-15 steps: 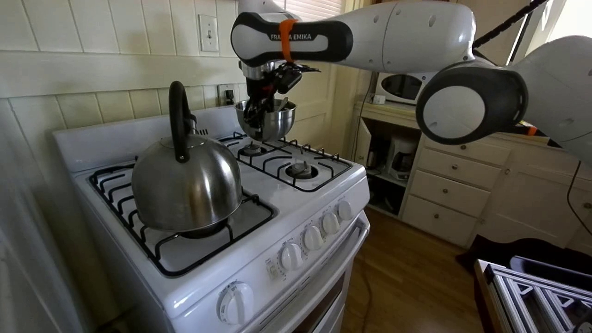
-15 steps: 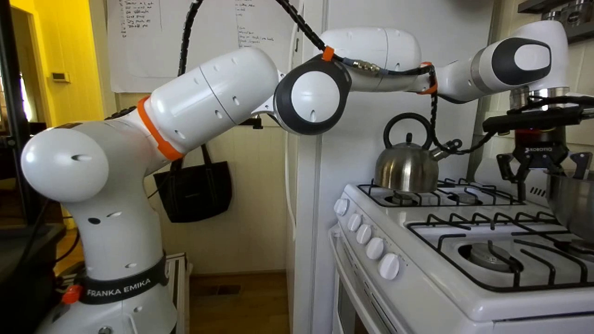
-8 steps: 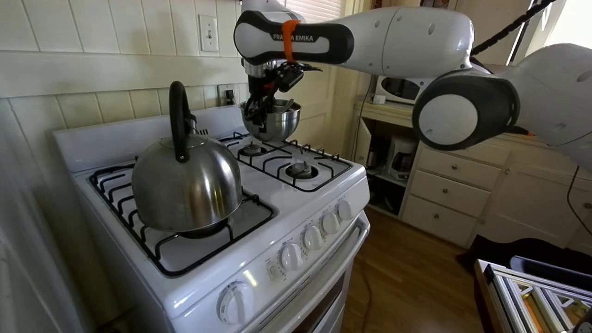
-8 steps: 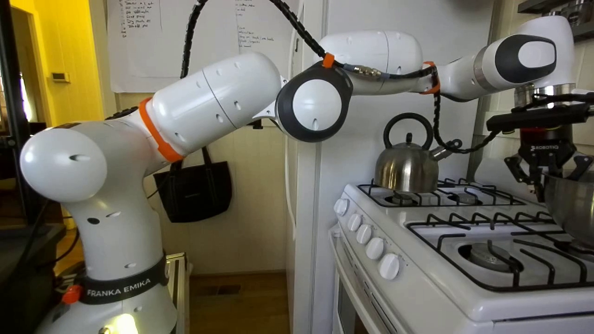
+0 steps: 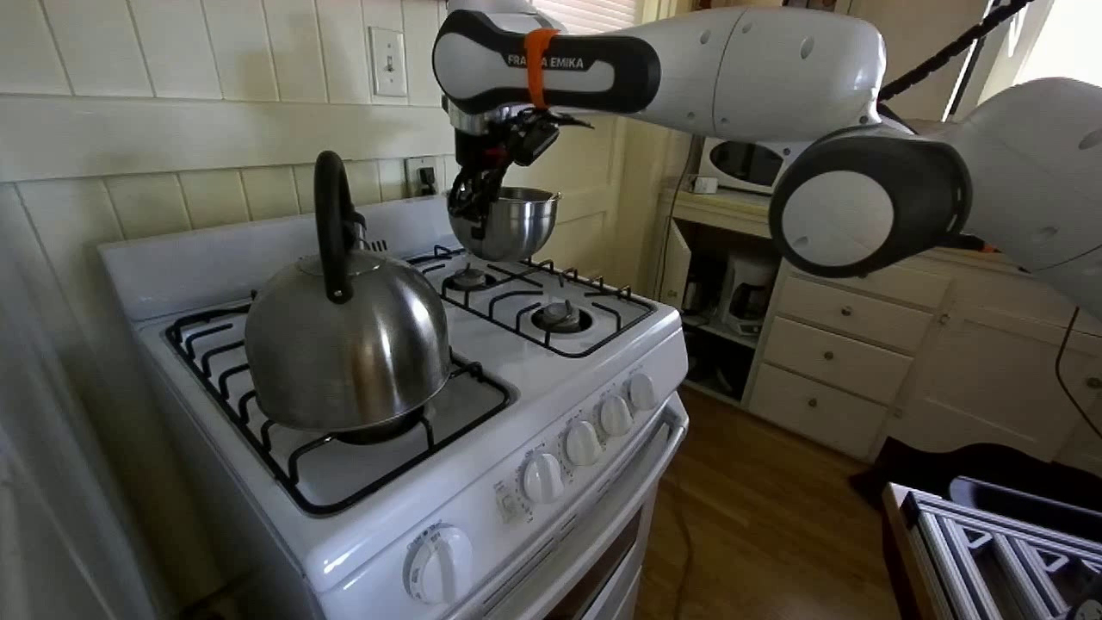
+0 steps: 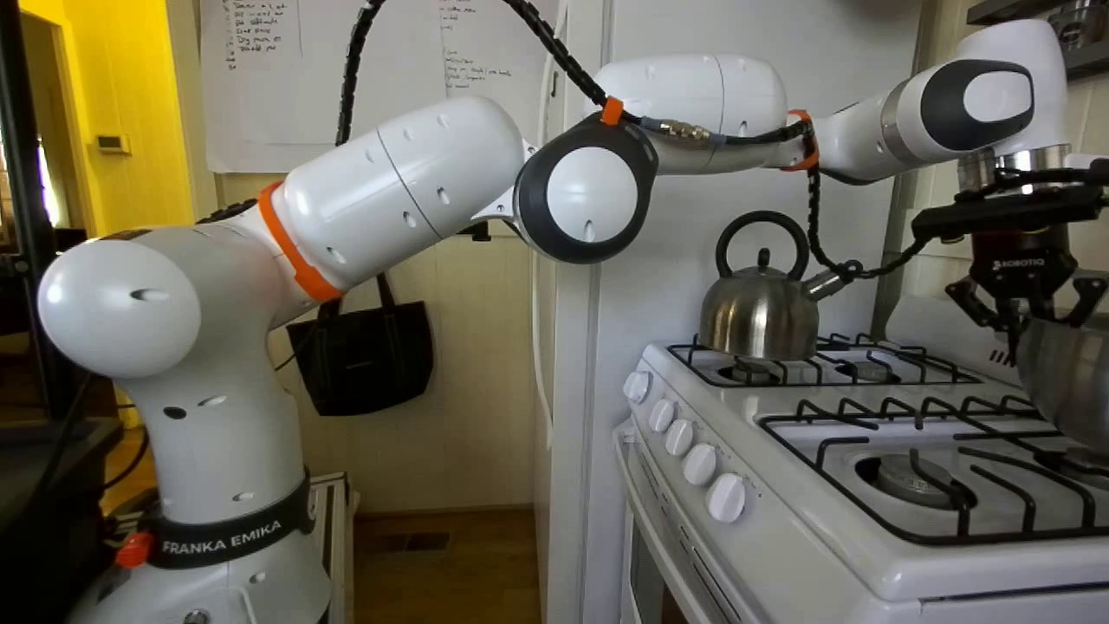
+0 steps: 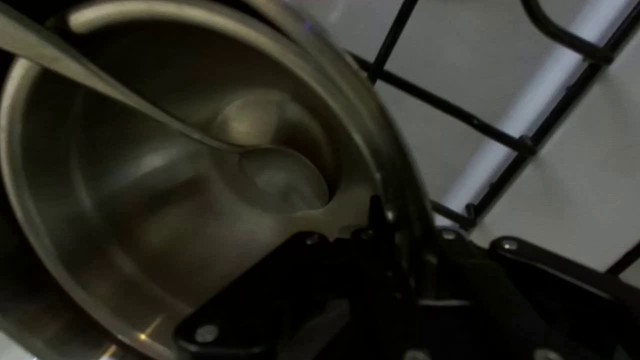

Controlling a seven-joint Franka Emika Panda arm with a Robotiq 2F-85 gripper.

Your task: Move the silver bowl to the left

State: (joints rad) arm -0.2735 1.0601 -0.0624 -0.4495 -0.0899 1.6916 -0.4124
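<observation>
Here, over a rear burner [image 5: 469, 277] of the glossy white stove [image 5: 551, 387], the silver bowl [image 5: 523, 228] shows shiny round sides and a rolled rim, a metal spoon [image 7: 282, 180] inside; whether it touches the grate [image 7: 525, 146], I cannot tell. The gripper [image 6: 1021, 325], lettered ROBOTIQ, pinches that rim, jaws nearly together. The brushed steel kettle [image 5: 349, 362] has a black loop handle. FRANKA EMIKA marks the white arm [image 6: 407, 173].

The silver bowl [image 5: 521, 228] — round, shiny, rolled-rimmed — is mouth up over a rear burner [image 5: 470, 277].
</observation>
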